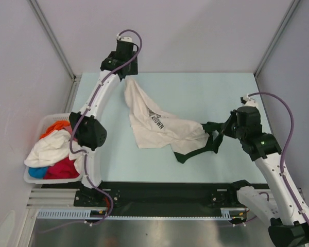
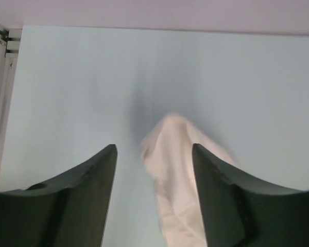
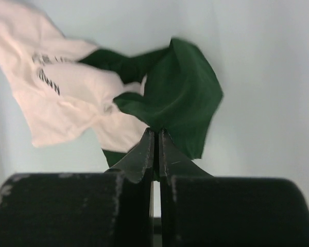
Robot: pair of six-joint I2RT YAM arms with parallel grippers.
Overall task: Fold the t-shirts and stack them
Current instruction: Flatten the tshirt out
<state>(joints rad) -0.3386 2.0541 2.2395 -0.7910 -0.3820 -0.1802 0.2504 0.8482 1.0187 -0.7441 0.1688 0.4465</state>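
A cream-white t-shirt (image 1: pixel 154 123) with dark print and dark green sleeves lies crumpled across the middle of the table. My left gripper (image 1: pixel 127 76) hovers over the shirt's far end. In the left wrist view it (image 2: pixel 154 146) stands open, and a blurred tip of the cream cloth (image 2: pixel 175 195) hangs loose between the fingers without being pinched. My right gripper (image 1: pixel 206 126) is at the shirt's right end. The right wrist view shows it (image 3: pixel 156 131) shut on the green sleeve (image 3: pixel 185 92), with the cream body (image 3: pixel 67 98) trailing off to the left.
A white plastic basket (image 1: pixel 33 179) stands off the table's left edge. It holds more t-shirts: white (image 1: pixel 49 146), orange (image 1: pixel 54 127), red (image 1: pixel 64 169) and blue (image 1: pixel 38 172). Bare light-blue table (image 1: pixel 206 92) surrounds the shirt.
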